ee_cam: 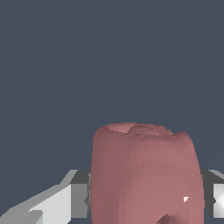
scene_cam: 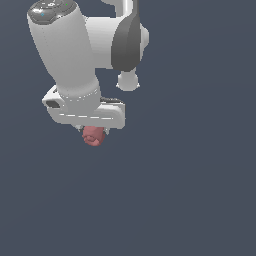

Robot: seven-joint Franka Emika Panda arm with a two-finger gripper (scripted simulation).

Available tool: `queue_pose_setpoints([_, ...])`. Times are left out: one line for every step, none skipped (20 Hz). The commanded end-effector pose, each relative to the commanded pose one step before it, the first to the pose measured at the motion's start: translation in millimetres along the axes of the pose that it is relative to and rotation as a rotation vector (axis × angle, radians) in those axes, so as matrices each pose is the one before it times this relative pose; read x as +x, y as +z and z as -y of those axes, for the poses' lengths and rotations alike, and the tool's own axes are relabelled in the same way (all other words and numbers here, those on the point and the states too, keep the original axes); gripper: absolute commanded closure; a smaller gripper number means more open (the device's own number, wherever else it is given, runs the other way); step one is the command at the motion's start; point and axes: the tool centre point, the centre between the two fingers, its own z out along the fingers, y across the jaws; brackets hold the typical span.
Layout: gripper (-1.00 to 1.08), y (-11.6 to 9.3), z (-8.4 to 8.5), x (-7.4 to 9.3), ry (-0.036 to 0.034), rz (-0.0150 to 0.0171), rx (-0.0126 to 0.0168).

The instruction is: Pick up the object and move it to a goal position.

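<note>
- Up close, the pink lump (ee_cam: 146,175) fills the gap between the gripper's (ee_cam: 144,197) fingers (ee_cam: 78,199), which press against both its sides.
- Farther off, it pokes out beneath the white arm (scene_cam: 75,55), against plain dark ground.

The object (scene_cam: 93,135) looks matte and lumpy (dull reddish-pink); the hand (scene_cam: 93,131) is smooth, glossy white plastic.
</note>
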Motion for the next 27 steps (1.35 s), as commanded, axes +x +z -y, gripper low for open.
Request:
queue_pose_setpoints([1.08,-29.1,-0.56,-0.21,0.00002,0.00087,-0.00003])
queue_pose_setpoints([1.08,-11.09,-0.22,0.23,0.0,0.0,0.0])
queue_pose_setpoints([1.08,-10.9,-0.22,0.26,0.0,0.0,0.0])
queue_pose_setpoints([1.08,-10.7,-0.22,0.3,0.0,0.0,0.0])
queue_pose_setpoints([1.08,-10.49,-0.21,0.33,0.0,0.0,0.0])
queue_pose_setpoints([1.08,-9.96,-0.2,0.36,0.0,0.0,0.0])
queue_pose_setpoints([1.08,-9.25,-0.19,0.37,0.0,0.0,0.0])
queue_pose_setpoints([1.08,-8.56,-0.18,0.38,0.0,0.0,0.0])
queue_pose_setpoints([1.08,-7.9,-0.17,0.38,0.0,0.0,0.0])
queue_pose_setpoints([1.08,-7.26,-0.16,0.39,0.0,0.0,0.0])
queue_pose_setpoints([1.08,-6.61,0.21,0.43,-0.00048,0.00006,-0.00009])
queue_pose_setpoints([1.08,-6.05,-0.13,0.38,0.0,0.0,0.0])
queue_pose_setpoints([1.08,-5.48,-0.12,0.37,0.0,0.0,0.0])
queue_pose_setpoints([1.08,-4.93,-0.11,0.36,0.0,0.0,0.0])
queue_pose_setpoints([1.08,-4.39,-0.1,0.35,0.0,0.0,0.0])
queue_pose_setpoints([1.08,-3.89,-0.09,0.33,0.0,0.0,0.0])
queue_pose_setpoints([1.08,-3.43,-0.08,0.31,0.0,0.0,0.0])
queue_pose_setpoints([1.08,-3.01,-0.07,0.29,0.0,0.0,0.0])
queue_pose_setpoints([1.08,-2.61,-0.06,0.27,0.0,0.0,0.0])
queue_pose_setpoints([1.08,-2.24,-0.05,0.24,0.0,0.0,0.0])
queue_pose_setpoints([1.08,-1.9,-0.04,0.22,0.0,0.0,0.0])
queue_pose_setpoints([1.08,-1.57,-0.04,0.19,0.0,0.0,0.0])
queue_pose_setpoints([1.08,-1.26,-0.03,0.16,0.0,0.0,0.0])
queue_pose_setpoints([1.08,-0.97,-0.02,0.12,0.0,0.0,0.0])
queue_pose_setpoints([1.08,-0.69,-0.02,0.09,0.0,0.0,0.0])
queue_pose_setpoints([1.08,-0.41,-0.01,0.05,0.0,0.0,0.0])
queue_pose_setpoints([1.08,-0.14,0.0,0.02,0.0,0.0,0.0])
